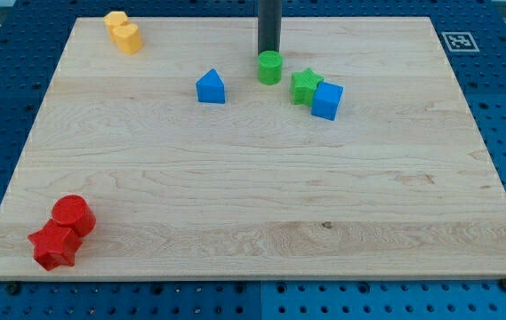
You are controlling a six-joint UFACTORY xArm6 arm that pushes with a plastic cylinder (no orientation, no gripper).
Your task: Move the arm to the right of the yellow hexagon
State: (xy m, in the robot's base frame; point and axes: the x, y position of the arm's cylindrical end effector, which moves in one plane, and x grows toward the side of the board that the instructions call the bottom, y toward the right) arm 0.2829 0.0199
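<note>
Two yellow blocks stand touching at the board's top left. The upper one (116, 21) looks like the yellow hexagon; the shape of the lower one (128, 38) is unclear. My rod comes down at the view's top centre. My tip (269, 52) is far to the right of the yellow blocks. It sits just above a green cylinder (270, 68) in the view, touching or nearly touching it.
A blue house-shaped block (210, 87) lies left of the green cylinder. A green star (305, 85) and a blue cube (327, 100) touch to its right. A red cylinder (74, 214) and a red star (54, 245) sit at the bottom left of the wooden board (253, 204).
</note>
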